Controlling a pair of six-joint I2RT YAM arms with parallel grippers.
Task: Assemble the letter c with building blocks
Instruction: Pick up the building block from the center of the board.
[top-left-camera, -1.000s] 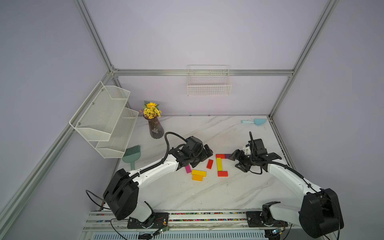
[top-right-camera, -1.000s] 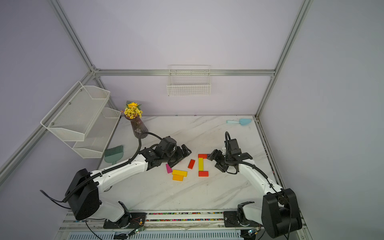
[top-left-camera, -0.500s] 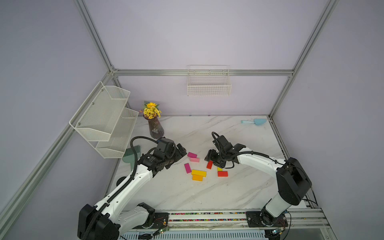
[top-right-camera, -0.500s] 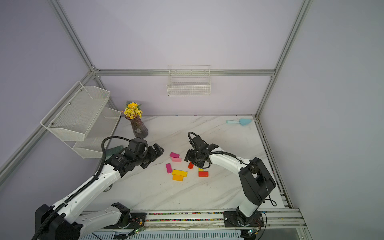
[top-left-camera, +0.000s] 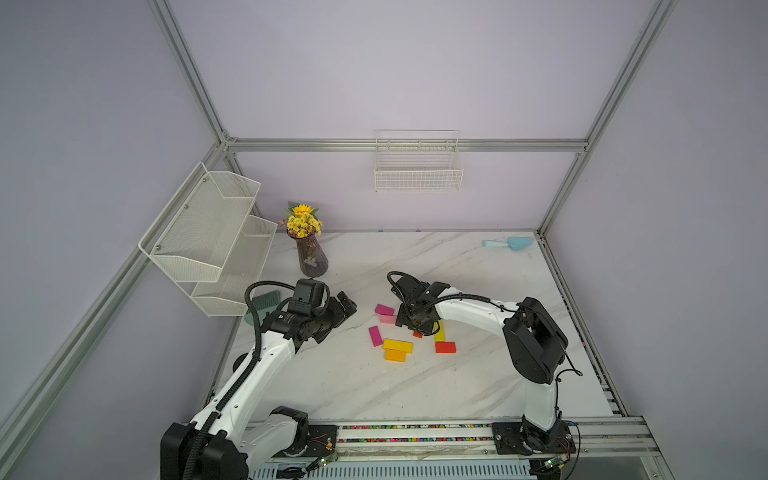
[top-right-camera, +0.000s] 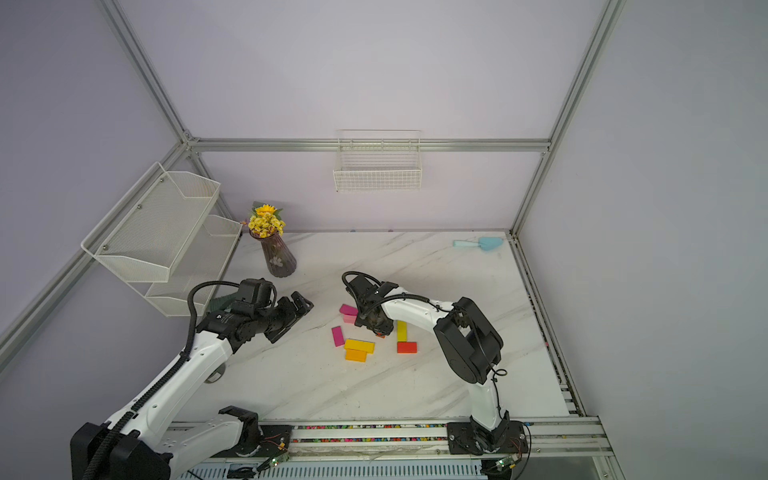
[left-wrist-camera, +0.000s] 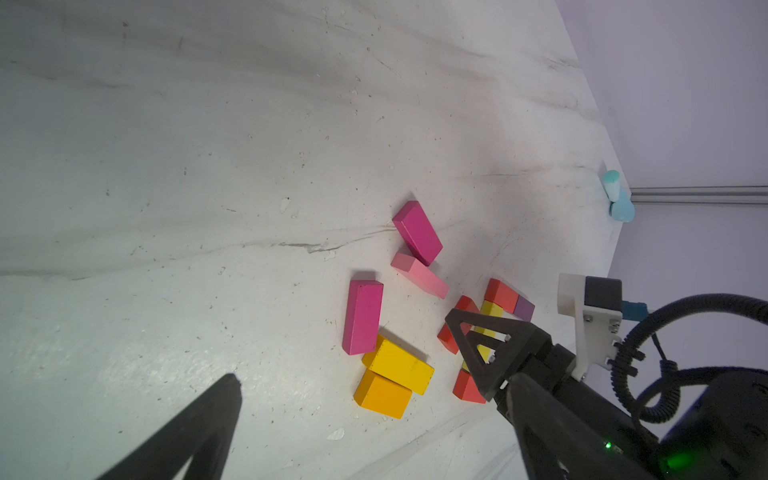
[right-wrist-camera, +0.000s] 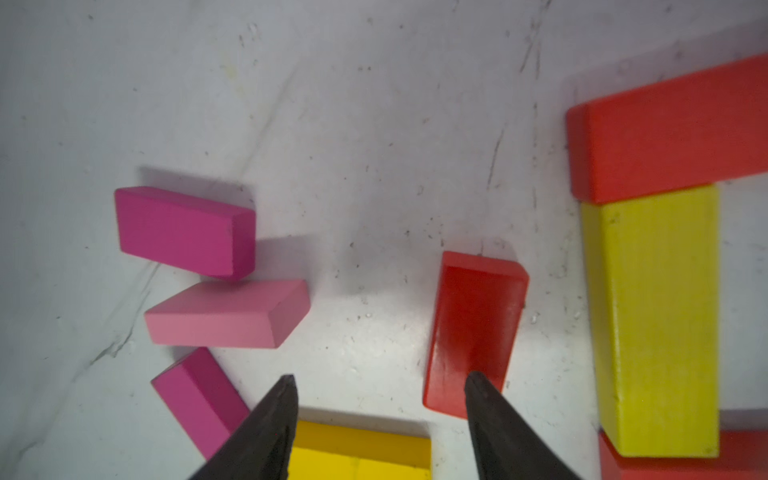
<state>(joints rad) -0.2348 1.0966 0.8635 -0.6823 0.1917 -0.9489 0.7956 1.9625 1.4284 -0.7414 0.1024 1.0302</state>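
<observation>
Roughly halfway, by the look of it. Already laid on the table (top-left-camera: 374, 395): a yellow spine block (right-wrist-camera: 656, 320), long axis running near to far; a far red block (right-wrist-camera: 673, 137) butted across its far end and reaching right; a dark purple block (left-wrist-camera: 524, 308) touching the right end of that arm; a near red block (top-left-camera: 445, 347) across the near end, also reaching right. So a C opening rightward, with a far arm of two blocks and a near arm of only one. Probably left to do: lengthening the near arm to match. No telling the intended final size.

Apparently next in hand: the loose red block (right-wrist-camera: 473, 324). Lies flat on the table just left of the spine, apart from it, with the wide yellow block (top-left-camera: 397, 345) and the orange block (top-left-camera: 395, 355) to its near left. Long axis near to far, almost parallel to the spine, far end leaning slightly toward it. Would likely need a quarter turn to serve as an arm piece.

Right gripper (right-wrist-camera: 380, 384) low over the near end of that block, jaws part open, nothing clamped: one fingertip in front of the red face, its partner over bare table to the left, so not yet astride the block. Left gripper (top-left-camera: 343, 314) well to the left, spread wide, empty.

Unused, left of the letter: a far magenta block (top-left-camera: 384, 309), a light pink block (top-left-camera: 387, 319) just beside it, a near magenta block (top-left-camera: 375, 336), all flat, long axes at differing angles.
</observation>
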